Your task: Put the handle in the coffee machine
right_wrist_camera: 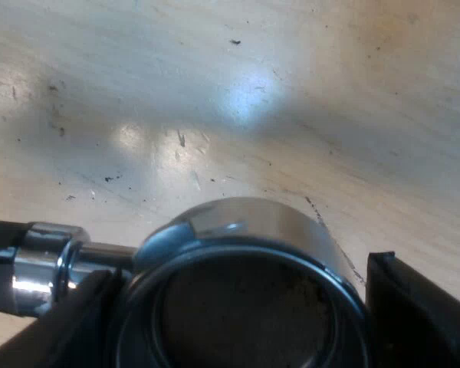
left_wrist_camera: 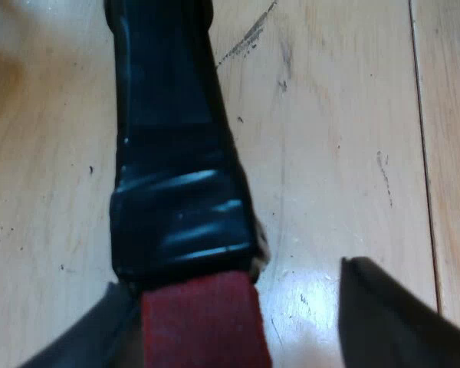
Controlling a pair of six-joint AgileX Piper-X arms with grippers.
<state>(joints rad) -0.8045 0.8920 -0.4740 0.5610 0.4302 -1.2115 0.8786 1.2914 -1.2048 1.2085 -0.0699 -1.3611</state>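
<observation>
The holder's dark handle (left_wrist_camera: 172, 153) lies on the wooden table, wrapped in glossy black, and its red end (left_wrist_camera: 203, 322) sits between the fingers of my left gripper (left_wrist_camera: 238, 337). That gripper is open: one finger touches the red end, the other stands a clear gap away from it. The holder's round metal basket (right_wrist_camera: 245, 238) faces up with a dark inside, and its chrome neck (right_wrist_camera: 50, 264) leads off to the handle. My right gripper (right_wrist_camera: 241, 322) is around the basket with a black finger against each side of the rim.
A light wooden tabletop (right_wrist_camera: 238, 100) with small dark specks and scratches lies under the holder. A seam between boards (left_wrist_camera: 423, 138) runs along the wood beside the handle.
</observation>
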